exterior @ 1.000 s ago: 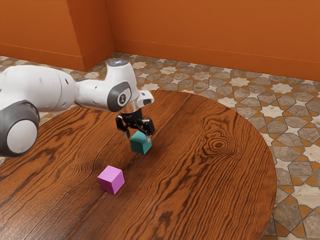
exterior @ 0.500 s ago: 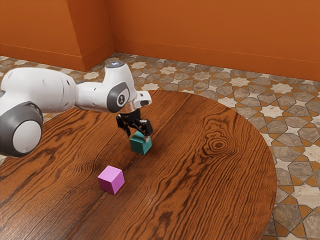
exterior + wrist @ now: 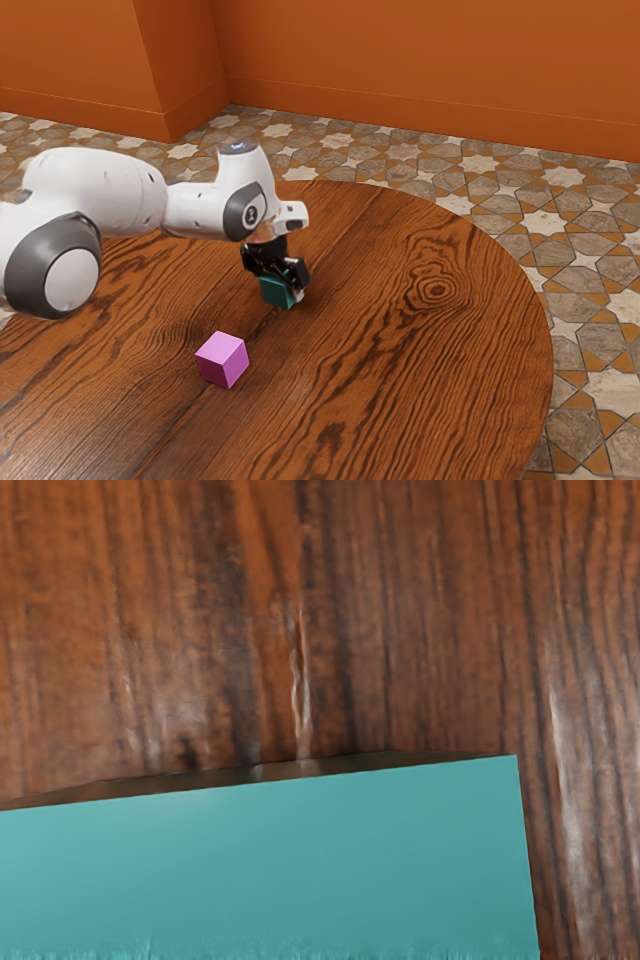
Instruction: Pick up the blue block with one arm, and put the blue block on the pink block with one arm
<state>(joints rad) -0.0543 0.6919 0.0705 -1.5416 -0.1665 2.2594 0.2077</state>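
Dropped since half second ago: gripper [image 3: 277, 281] now down over blue block [image 3: 279, 293], arm [image 3: 150, 205] lower. Jaws spread, straddling block on two sides, no pinch seen yet; likely kept wide to clear block's edges before closing. Blue block (teal in render) sits on table [image 3: 420, 380], left of frame centre. Wrist view: its top face [image 3: 270, 870] close under gripper. Pink block [image 3: 222, 359] lower left of it, well apart, untouched, waiting as stacking target.
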